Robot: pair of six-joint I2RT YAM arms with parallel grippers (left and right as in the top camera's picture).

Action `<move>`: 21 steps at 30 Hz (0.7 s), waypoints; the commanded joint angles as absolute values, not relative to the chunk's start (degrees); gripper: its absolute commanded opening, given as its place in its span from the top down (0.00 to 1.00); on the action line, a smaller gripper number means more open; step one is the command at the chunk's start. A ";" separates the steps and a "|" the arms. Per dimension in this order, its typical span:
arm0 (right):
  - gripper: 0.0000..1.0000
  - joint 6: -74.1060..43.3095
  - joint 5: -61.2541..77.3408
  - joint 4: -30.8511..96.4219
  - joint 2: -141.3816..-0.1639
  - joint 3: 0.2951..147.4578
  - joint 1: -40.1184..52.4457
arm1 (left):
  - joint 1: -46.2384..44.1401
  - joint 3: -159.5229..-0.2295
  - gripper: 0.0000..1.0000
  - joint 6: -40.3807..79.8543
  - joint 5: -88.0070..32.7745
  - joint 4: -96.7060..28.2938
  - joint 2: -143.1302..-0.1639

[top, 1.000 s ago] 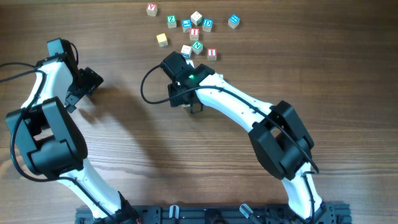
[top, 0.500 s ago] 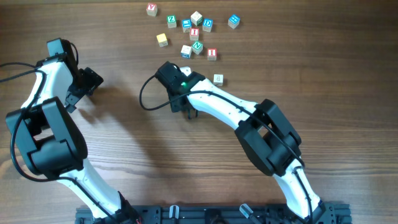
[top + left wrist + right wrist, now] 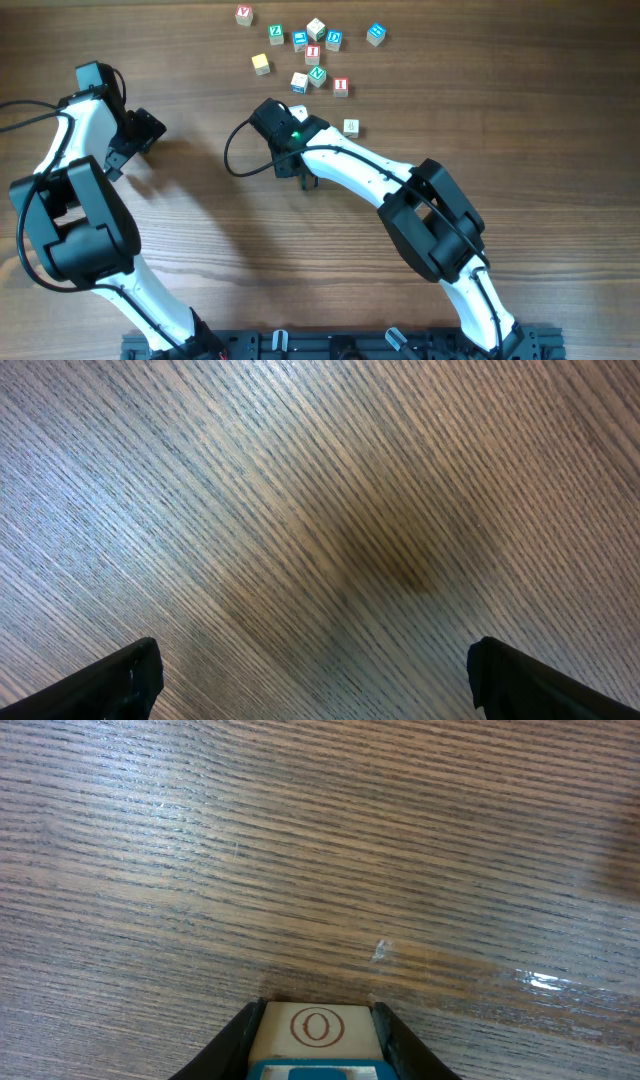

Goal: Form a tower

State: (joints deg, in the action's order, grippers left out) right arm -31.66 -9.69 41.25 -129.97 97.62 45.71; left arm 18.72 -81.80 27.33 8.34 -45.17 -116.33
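My right gripper [image 3: 316,1008] is shut on a pale wooden cube [image 3: 316,1027] with a red "O" on its side and a blue top face; both fingers press its sides just above the table. From above, the right gripper [image 3: 303,180] hides this cube. Several loose letter cubes lie at the far middle, among them a red "I" cube [image 3: 313,52] and a green "N" cube [image 3: 317,75]. From above I cannot tell whether any of them stand stacked as a tower. My left gripper [image 3: 140,130] is open at the far left, and in its wrist view the left gripper [image 3: 315,670] has only bare wood under it.
A single pale cube [image 3: 350,127] lies just right of the right wrist. A plain cube [image 3: 261,64] and a red-lettered cube [image 3: 244,15] sit at the left of the cluster, and a blue one [image 3: 376,34] at its right. A black cable [image 3: 231,150] loops left of the right wrist.
The right arm has come down a little, uncovering the single cube beside it. Its jaws have narrowed onto the "O" cube. The left arm has not moved.
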 commanded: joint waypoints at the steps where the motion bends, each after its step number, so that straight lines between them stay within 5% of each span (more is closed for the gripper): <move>1: 0.64 -31.48 -11.16 41.17 -130.85 97.01 45.95 | 18.92 -81.54 0.00 27.44 8.86 -45.17 -116.38; 3: 0.60 -31.48 -11.16 41.19 -130.85 97.01 45.95 | 18.92 -81.54 0.00 27.44 8.86 -45.17 -116.38; 8: 0.74 -31.70 -11.09 43.31 -129.91 97.30 45.50 | 18.92 -81.54 0.00 27.44 8.86 -45.17 -116.38; 21: 0.69 -34.94 -2.44 47.83 -128.35 97.27 44.93 | 18.92 -81.54 0.00 27.46 8.86 -45.17 -116.38</move>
State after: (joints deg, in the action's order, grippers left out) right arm -33.65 -5.13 47.35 -129.10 97.65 44.80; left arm 18.72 -81.80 27.33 8.34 -45.17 -116.33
